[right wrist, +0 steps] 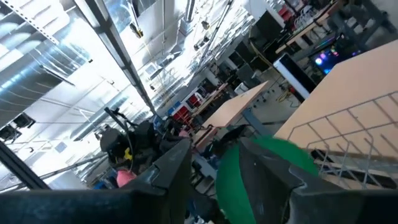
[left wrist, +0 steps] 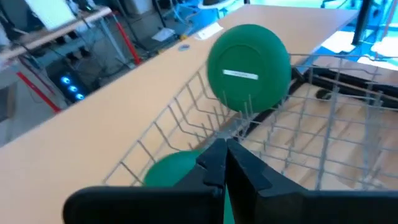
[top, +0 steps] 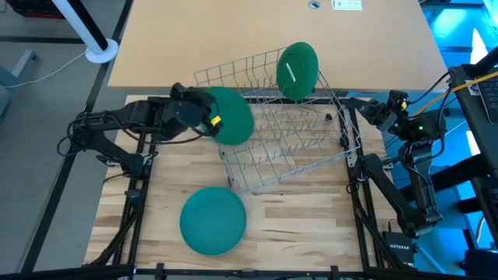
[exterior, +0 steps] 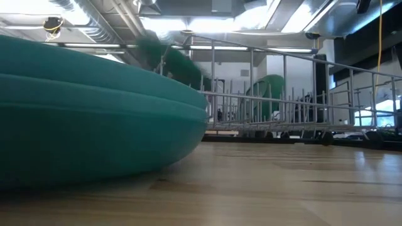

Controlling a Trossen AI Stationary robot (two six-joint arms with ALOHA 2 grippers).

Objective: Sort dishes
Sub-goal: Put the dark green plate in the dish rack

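The left gripper (top: 208, 118) is reaching in from the left, its jaws clamped tight on the edge of a green plate (top: 232, 116) that it is holding at the left end of the wire rack (top: 289, 132). A teal plate (top: 213, 220) is lying flat on the wooden table (top: 303, 225) (nearer the front, well apart from the rack). A second green plate (top: 297, 71) is standing upright at the rack's far corner. The right gripper (top: 391, 105) is waiting at the right edge, jaws parted and holding nothing.
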